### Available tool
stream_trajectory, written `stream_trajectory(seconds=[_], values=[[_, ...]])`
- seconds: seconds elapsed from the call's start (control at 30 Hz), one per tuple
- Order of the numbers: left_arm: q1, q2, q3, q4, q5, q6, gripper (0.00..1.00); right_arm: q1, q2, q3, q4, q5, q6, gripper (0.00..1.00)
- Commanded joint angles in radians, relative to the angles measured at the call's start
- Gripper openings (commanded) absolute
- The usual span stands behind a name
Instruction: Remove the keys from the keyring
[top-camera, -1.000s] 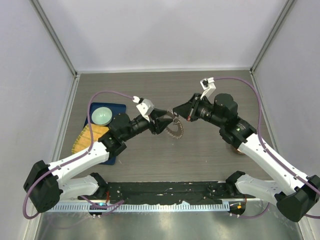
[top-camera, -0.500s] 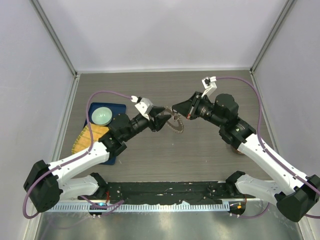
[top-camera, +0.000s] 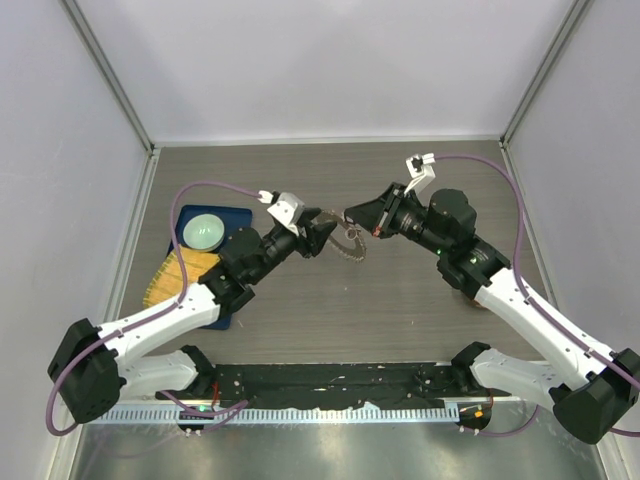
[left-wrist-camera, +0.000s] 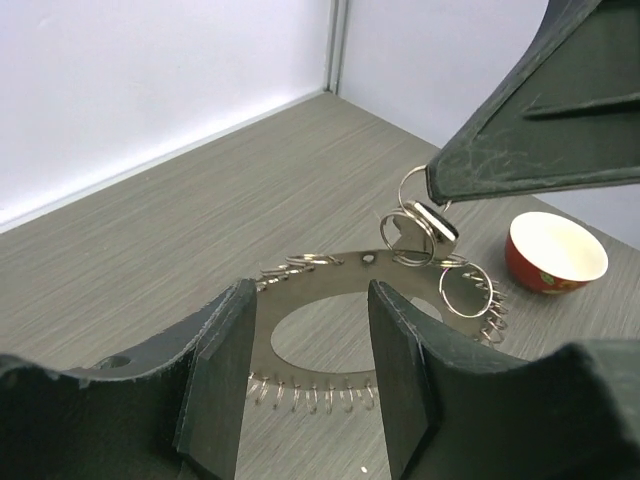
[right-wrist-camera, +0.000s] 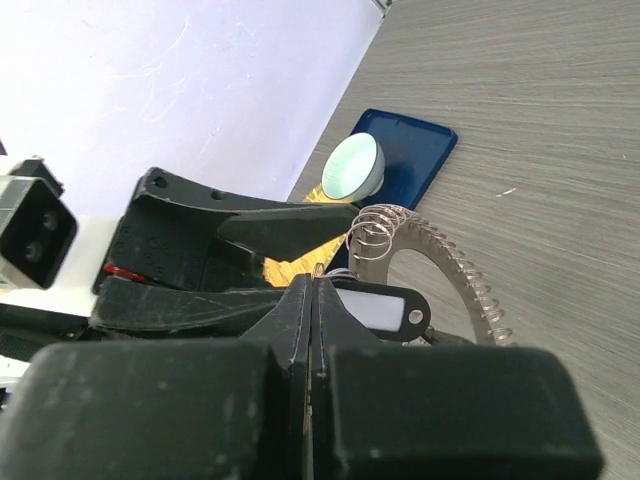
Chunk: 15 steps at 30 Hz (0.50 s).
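Brown counter (top-camera: 300, 325) below. Right tool (top-camera: 347, 214) pinches a key (left-wrist-camera: 432, 222) to tug it off. Left tool (top-camera: 324, 228) sits around the keyring (left-wrist-camera: 330, 287), maybe steadying it; grip unclear.

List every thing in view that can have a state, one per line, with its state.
left gripper: open, fingers apart at the keyring's edge.
right gripper: shut, pinching the key.
keyring: one key on it, not yet removed.
key: attached to the keyring by small split rings.
red bowl: upright, empty.
pale dish: resting on the blue tray.
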Motion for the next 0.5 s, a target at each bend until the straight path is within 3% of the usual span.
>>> stream_trajectory(seconds=[0.0, 0.23, 0.47], values=[[-0.005, -0.047, 0.015, 0.054, -0.037, 0.031, 0.52, 0.006, -0.036, -0.006, 0.097, 0.028, 0.03, 0.01], [-0.02, -0.048, 0.024, 0.057, 0.066, 0.045, 0.51, 0.006, -0.036, -0.012, 0.11, 0.027, 0.031, 0.01], [-0.046, -0.038, 0.021, 0.059, 0.046, 0.052, 0.51, 0.006, -0.04, -0.012, 0.11, 0.035, 0.036, 0.01]])
